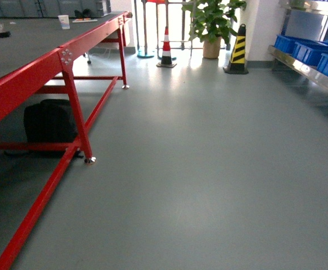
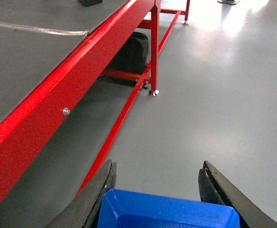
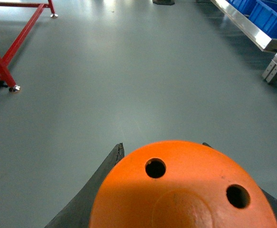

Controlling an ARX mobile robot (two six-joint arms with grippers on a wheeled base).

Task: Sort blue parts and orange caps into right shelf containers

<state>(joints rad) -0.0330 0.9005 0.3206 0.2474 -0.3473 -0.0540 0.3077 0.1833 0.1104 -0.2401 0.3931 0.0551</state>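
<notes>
The left claw [image 2: 155, 197] is holding a small bright-blue plastic block [image 2: 169, 211] between its dark fingers, and the right claw [image 3: 176, 190] is gripping a small orange cylindrical cap [image 3: 183, 190] whose flat top is showing round holes. Both parts are riding in the air over the grey floor [image 1: 209, 169], clear of the red-framed worktop [image 1: 34, 73] on the left. The stainless-steel right shelf [image 1: 307, 70] with its large blue open-top crates [image 1: 310, 52] is standing well apart, ahead on the right. The step in hand looks like carrying: turning the base toward the shelf, keeping both grips firm, and lining each claw above a crate's open top before releasing.
</notes>
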